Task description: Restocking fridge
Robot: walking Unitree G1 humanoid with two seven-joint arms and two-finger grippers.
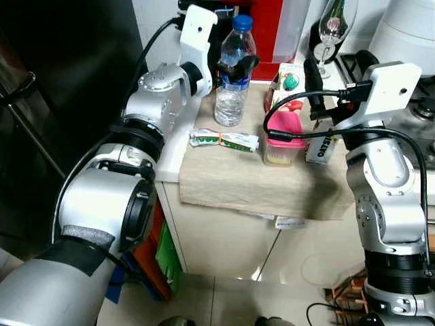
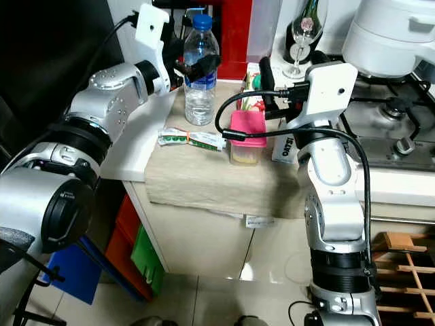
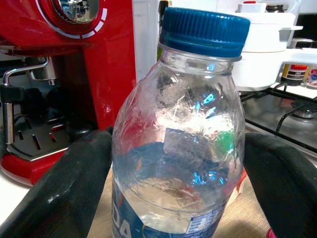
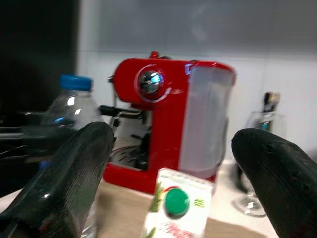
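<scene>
Kitchen counter (image 1: 231,180): left fingers (image 3: 74,188) apparently clasping water bottle (image 1: 234,68), right fingers (image 4: 79,163) apart above carton (image 4: 176,210).

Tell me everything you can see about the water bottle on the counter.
The water bottle is clear, crinkled plastic with a blue screw cap, cap on, and a blue label around the middle of its body. It is partly filled and stands upright at the back of the wooden countertop, in front of the red coffee machine. The left gripper has one black finger on either side of its upper body, close against it.
</scene>
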